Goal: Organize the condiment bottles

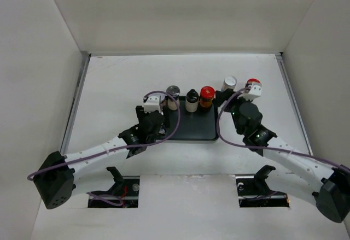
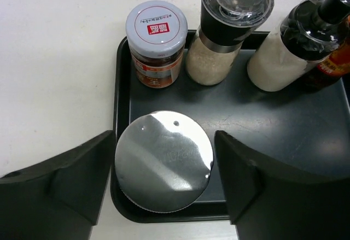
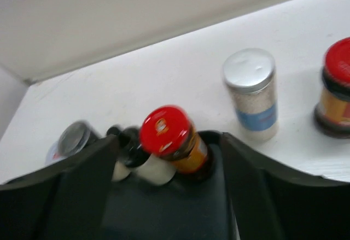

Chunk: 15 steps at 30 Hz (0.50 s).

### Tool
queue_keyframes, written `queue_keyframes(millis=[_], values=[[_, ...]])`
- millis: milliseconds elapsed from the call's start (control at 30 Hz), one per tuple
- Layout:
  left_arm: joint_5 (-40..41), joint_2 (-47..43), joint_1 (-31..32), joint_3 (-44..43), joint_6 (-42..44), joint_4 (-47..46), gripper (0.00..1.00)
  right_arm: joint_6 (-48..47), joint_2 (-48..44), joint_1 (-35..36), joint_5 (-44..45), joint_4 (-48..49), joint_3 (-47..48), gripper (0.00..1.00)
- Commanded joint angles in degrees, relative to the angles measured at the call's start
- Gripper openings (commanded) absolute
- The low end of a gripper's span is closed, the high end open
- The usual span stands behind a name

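Now, the left gripper (image 2: 164, 158) stands spread either side of the silver-topped shaker (image 2: 162, 161) at the near-left corner of the tray (image 2: 284, 136) — a sliver of gap shows on one side, so no pinch. The right gripper (image 3: 168, 141) is open too, fingers above and just right of the red-capped bottle (image 3: 167, 133) at the tray's back edge w/o touching. Both stand upright, long axis vertical, caps up. Probably light, rigid, smooth-walled — slippery, tippy if knocked high; grip the body approx. mid-height. A second shaker (image 3: 250, 95) and a red-lidded jar (image 3: 336, 87) stand on the table (image 3: 164, 65), off the tray.
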<state>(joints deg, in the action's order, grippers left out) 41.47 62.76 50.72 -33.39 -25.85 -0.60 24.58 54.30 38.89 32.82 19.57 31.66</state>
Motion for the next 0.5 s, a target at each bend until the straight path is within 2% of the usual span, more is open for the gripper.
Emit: queue_keyframes(millis=[0,67,200,467], values=[[1.0,-2.9,0.6,1.7,1.1,-6.0,0.77,-4.3,5.7,-5.7,2.8,-1.1,6.1,0.86],[1.2,-4.8,0.8,2.3,1.6,-6.8,0.87,-5.0,10.0,-9.7,2.3,-4.3,10.0,0.93],[1.2,-8.4,0.8,2.4,2.9,-7.0,0.98,-5.0,17.4,-15.0,-1.7,-9.2,16.9,0.99],[-0.5,-18.3,-2.4,5.5,4.8,-15.8,1.0,-4.9,29.2,-20.0,-9.3,-11.5,25.5,0.99]])
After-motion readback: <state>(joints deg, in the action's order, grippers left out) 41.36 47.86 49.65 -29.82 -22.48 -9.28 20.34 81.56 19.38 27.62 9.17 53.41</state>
